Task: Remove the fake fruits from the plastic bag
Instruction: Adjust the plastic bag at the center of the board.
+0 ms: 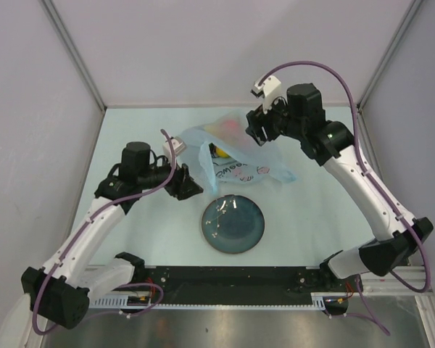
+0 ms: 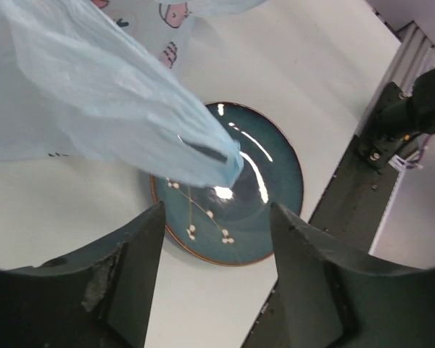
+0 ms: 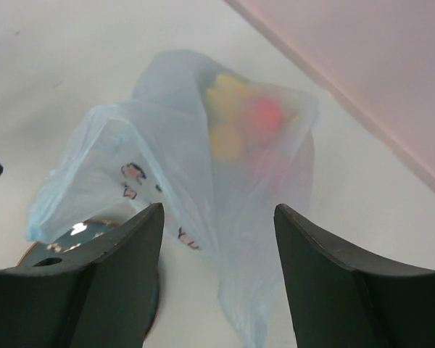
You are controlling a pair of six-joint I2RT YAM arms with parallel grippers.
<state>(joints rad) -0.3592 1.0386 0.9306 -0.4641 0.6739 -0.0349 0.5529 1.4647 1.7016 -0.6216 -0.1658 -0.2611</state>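
The light-blue plastic bag [image 1: 235,156] lies on the table beyond the plate, with its printed panel facing up. The fake fruits show dimly through it: yellow ones [image 3: 226,119] and a red one [image 3: 265,114], and a yellow bit [image 1: 219,151] in the top view. My right gripper [image 1: 256,129] is open and empty above the bag's far right side; the bag [image 3: 203,167] lies below its jaws [image 3: 219,214]. My left gripper [image 1: 191,183] is open and empty at the bag's left. A loose flap of the bag [image 2: 116,101] hangs in front of its jaws [image 2: 217,214].
A dark teal round plate [image 1: 233,223] sits on the table in front of the bag, and shows in the left wrist view [image 2: 275,181] and the right wrist view [image 3: 65,239]. A black rail [image 1: 232,279] runs along the near edge. Walls enclose three sides.
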